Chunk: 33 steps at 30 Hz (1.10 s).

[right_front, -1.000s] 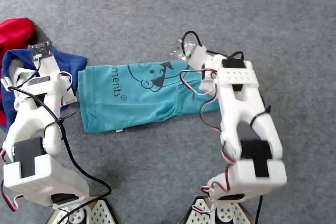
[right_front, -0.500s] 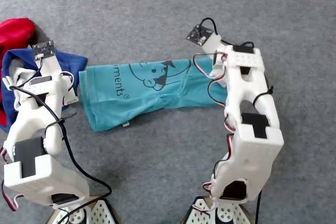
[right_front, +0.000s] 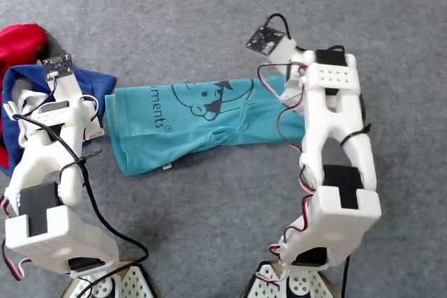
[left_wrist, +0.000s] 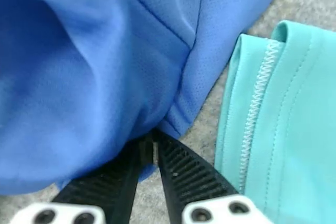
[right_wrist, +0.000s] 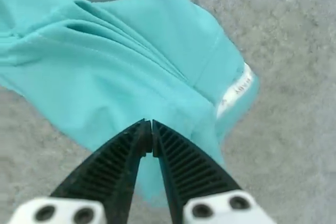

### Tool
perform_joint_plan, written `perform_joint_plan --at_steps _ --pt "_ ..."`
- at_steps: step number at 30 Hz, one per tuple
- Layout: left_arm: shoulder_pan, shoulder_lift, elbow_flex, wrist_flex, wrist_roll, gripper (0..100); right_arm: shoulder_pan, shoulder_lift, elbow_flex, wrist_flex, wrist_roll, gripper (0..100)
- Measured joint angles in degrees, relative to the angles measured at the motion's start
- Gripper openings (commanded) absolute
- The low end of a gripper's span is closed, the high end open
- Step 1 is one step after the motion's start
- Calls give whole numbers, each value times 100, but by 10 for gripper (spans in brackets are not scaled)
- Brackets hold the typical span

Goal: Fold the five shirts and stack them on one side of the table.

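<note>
A teal shirt (right_front: 188,120) with a dark print lies stretched across the middle of the grey table (right_front: 209,26). My right gripper (right_front: 292,106) is at its right end, shut on a fold of the teal cloth (right_wrist: 131,61), fingertips together in the right wrist view (right_wrist: 151,125). At the left edge a blue shirt (right_front: 98,85) lies crumpled, partly over a red shirt (right_front: 21,40). My left gripper (right_front: 89,113) rests over the blue shirt's near corner, shut on the blue fabric (left_wrist: 79,66) in the left wrist view (left_wrist: 152,142). The teal hem (left_wrist: 283,129) lies just beside it.
Bare grey table stretches behind the teal shirt, to the right of the right arm, and in front between the two arm bases. The heap of blue and red shirts takes up the left edge.
My right arm has swung to the right and farther back, dragging the teal shirt's right end with it and drawing the shirt out longer. The left arm has stayed still.
</note>
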Motion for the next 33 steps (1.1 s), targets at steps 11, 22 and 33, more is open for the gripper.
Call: perform_joint_plan --at_steps 11,22,33 --pt "1371 -1556 88 1125 9 29 -695 9 -492 -527 -1495 15" --pt "2514 -1943 1029 1213 299 29 299 1204 -712 -2681 -3560 15" --pt "2127 -1398 1292 1204 316 29 738 1442 -712 -3244 -4070 15"
